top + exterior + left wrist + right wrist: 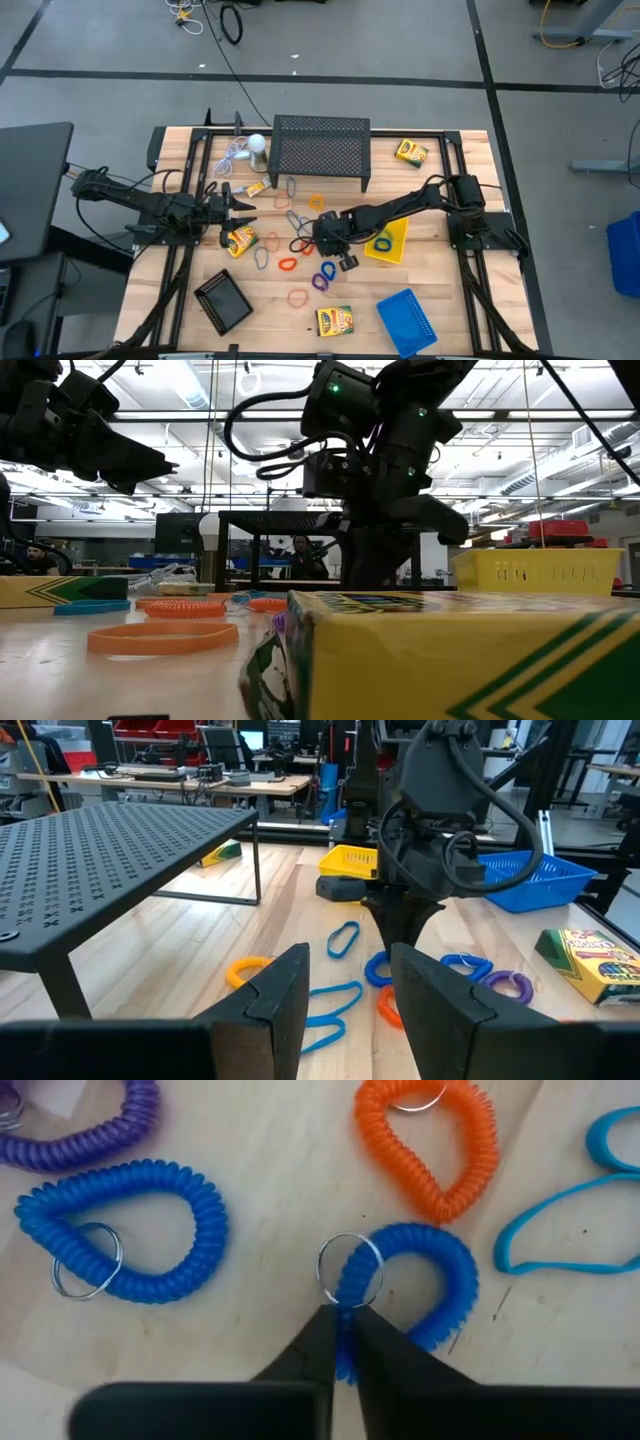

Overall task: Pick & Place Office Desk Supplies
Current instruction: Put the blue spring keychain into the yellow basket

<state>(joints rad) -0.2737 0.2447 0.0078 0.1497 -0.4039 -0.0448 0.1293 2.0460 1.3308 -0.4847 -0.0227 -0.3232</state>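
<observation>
Pinching blue coil loop [425, 1295], right tool [342, 1335] hides lower end; left tool [345, 990] spread, empty.

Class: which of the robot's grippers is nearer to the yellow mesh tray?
Right. The right gripper, shut on a blue coil loop, is just beside the yellow mesh tray; the left gripper hangs across the table.

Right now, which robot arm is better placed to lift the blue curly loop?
The right one. Its tool is pinched shut on the blue coil loop, down at the table. The left tool hangs open farther away.
</observation>
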